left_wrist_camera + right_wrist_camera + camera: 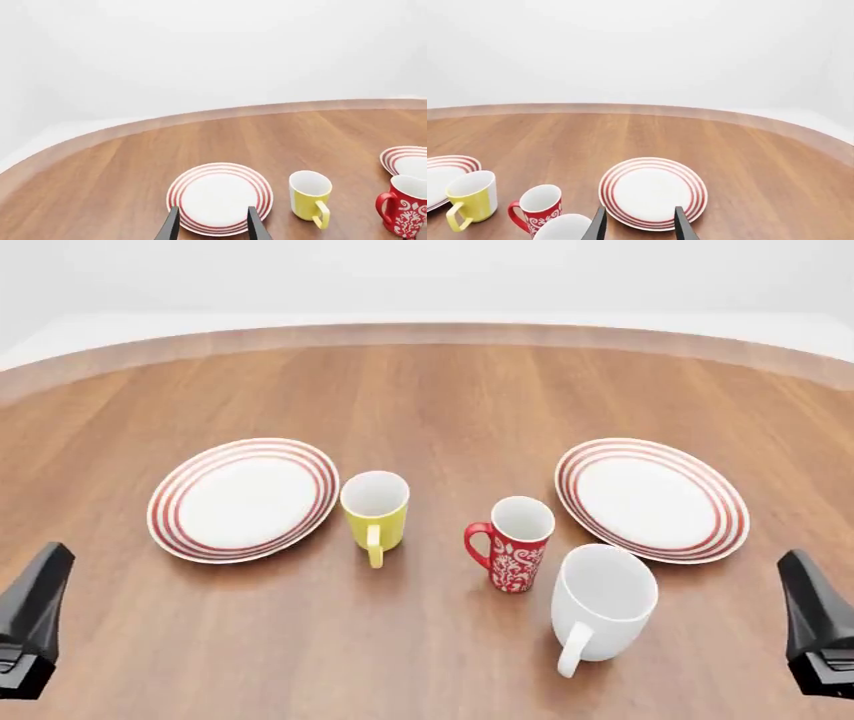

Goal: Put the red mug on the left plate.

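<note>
The red mug [511,545] with white scrollwork stands upright near the table's middle, handle to the left. It also shows in the left wrist view [405,206] and the right wrist view [537,209]. The left plate [243,498], white with red rings, lies empty at the left; it also shows in the left wrist view [219,198]. My left gripper [213,212] is open and empty, low at the front left corner [34,620], well short of the plate. My right gripper [640,212] is open and empty at the front right corner [817,625].
A yellow mug [375,512] stands between the left plate and the red mug. A larger white mug [603,602] stands just right of and in front of the red mug. A second ringed plate [651,498] lies at the right. The wooden table [441,400] curves away at the back.
</note>
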Motion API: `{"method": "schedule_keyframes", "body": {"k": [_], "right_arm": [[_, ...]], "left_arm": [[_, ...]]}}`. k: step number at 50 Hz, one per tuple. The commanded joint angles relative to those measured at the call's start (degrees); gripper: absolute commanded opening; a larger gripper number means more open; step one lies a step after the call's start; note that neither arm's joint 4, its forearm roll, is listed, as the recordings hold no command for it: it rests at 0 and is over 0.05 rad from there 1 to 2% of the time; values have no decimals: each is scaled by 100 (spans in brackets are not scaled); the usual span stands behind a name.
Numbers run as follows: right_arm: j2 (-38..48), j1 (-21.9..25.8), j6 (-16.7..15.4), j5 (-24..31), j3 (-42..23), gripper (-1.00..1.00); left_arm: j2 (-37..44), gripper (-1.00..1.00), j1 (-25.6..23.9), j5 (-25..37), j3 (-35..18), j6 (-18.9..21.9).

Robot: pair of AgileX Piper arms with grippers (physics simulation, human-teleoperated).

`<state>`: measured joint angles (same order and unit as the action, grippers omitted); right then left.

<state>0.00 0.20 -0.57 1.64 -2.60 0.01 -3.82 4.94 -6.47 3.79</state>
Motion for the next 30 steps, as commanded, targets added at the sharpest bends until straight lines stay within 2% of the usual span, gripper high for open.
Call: {"method": "schedule_keyframes", "body": {"k": [1,5,9,14,20,25,30], "right_arm": [[0,-12,-16,-6,12,100],[0,-9,-22,-9,19,100],[0,3,-46,48,-24,100],[0,11,-62,42,-12,100],[0,22,-88,29,4,100],[0,32,-104,24,17,100],[0,51,-124,20,14,100]], "left_arm": [[0,100,-515,558,-390,96],[0,100,-637,606,-498,242],[9,100,-1061,740,-417,412],[259,100,-1257,523,-444,540],[1361,100,-1634,-412,-463,702],[1937,100,-1690,-1000,-422,839],[2867,100,-1844,-1816,-448,898]]}}
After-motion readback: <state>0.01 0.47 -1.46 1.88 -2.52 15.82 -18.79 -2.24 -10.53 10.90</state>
